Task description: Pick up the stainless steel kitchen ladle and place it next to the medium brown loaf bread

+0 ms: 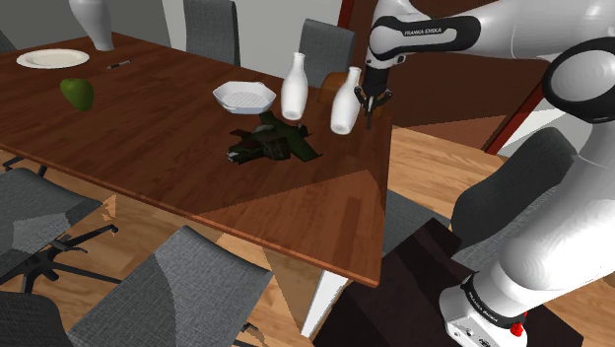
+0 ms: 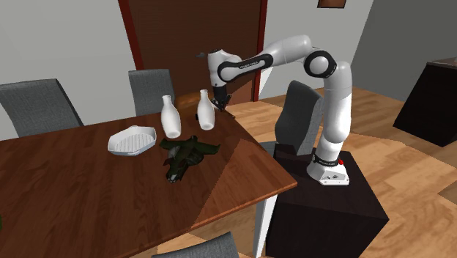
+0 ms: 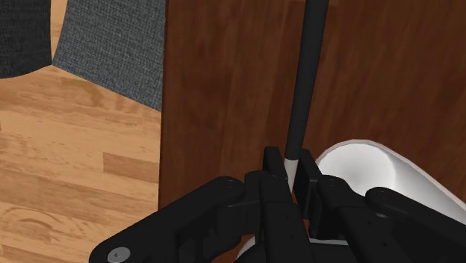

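- gripper [image 3: 291,170] jaws narrow, clamped on ladle [image 3: 302,90] handle (thin dark rod, pale end)
- at table [image 1: 148,148] edge, just beside white bottle [image 1: 346,106]

The bench [image 1: 148,148] is dark brown wood, smooth with a soft shine. The floor [image 3: 75,149] is pale wood boards. The chairs [image 1: 187,286] wear grey cloth that looks a bit rough. The bottles [image 1: 296,87] near the bench's edge are white, smooth and shiny. The ladle [image 3: 306,67] has a dark, dull handle, not bright like metal. The claw [image 3: 291,160] is dull black.
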Robot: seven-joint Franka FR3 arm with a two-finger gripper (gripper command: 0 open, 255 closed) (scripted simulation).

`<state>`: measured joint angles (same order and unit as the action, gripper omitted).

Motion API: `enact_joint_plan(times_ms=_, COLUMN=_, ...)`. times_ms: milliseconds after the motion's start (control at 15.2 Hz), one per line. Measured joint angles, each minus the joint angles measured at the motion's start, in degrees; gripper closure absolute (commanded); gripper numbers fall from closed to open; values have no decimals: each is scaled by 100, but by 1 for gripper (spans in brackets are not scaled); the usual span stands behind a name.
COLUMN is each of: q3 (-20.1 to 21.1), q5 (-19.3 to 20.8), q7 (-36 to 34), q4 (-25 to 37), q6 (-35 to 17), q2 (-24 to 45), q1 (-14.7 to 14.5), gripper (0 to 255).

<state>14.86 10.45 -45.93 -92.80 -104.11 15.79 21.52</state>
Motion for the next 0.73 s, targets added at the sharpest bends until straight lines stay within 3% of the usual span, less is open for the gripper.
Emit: enact_joint_plan(times_ms=726, q3=-28, q5=83, q7=-120, q4=-620, q6=-762, q2=156, q1=10, gripper=255)
